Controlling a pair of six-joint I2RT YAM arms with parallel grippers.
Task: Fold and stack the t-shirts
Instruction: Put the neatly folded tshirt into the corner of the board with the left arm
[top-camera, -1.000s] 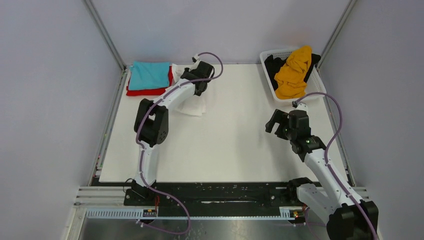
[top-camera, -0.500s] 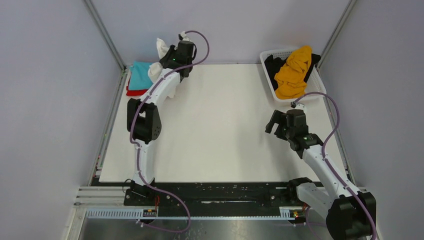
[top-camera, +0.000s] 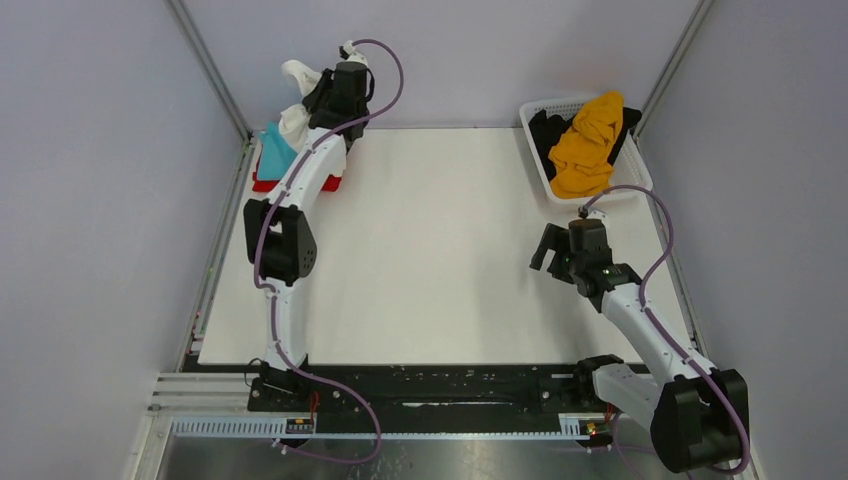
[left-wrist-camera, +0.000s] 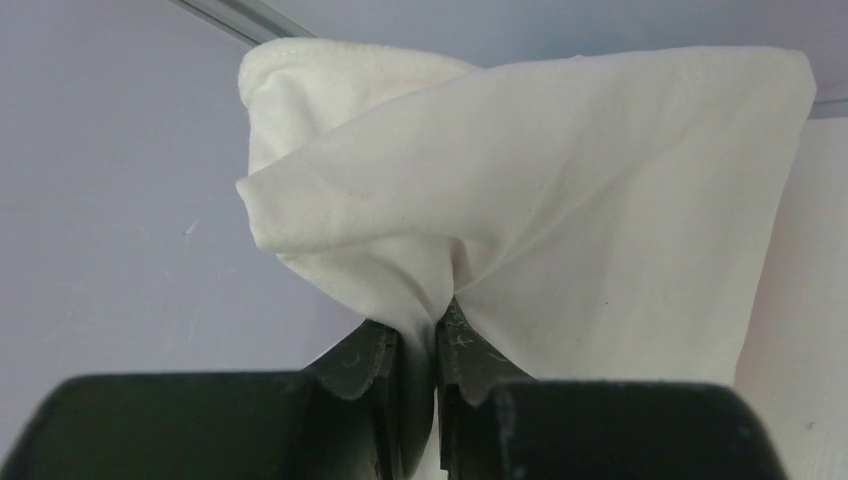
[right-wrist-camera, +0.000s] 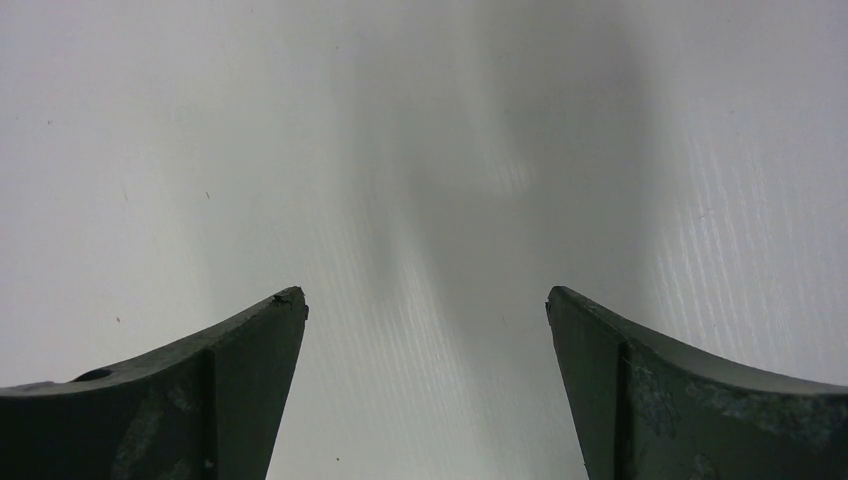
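Observation:
My left gripper (top-camera: 318, 98) is shut on the crumpled white t-shirt (top-camera: 296, 112) and holds it in the air over the back left corner. In the left wrist view the white t-shirt (left-wrist-camera: 560, 200) bunches between the closed fingers (left-wrist-camera: 465, 350). Below it lie a folded teal t-shirt (top-camera: 272, 152) on a red t-shirt (top-camera: 268, 184). An orange-yellow t-shirt (top-camera: 588, 140) and a black t-shirt (top-camera: 548, 130) lie crumpled in the white basket (top-camera: 536, 106). My right gripper (top-camera: 550, 250) is open and empty over the bare table (right-wrist-camera: 420, 150).
The white table surface (top-camera: 450, 260) ends at a black rail (top-camera: 440, 385) along the near edge. Grey walls and metal frame posts (top-camera: 205, 65) close in the back and sides. The basket stands at the back right corner.
My left gripper has lifted the white t-shirt off the table and carried it back and left, above the teal and red stack. The right arm has barely shifted.

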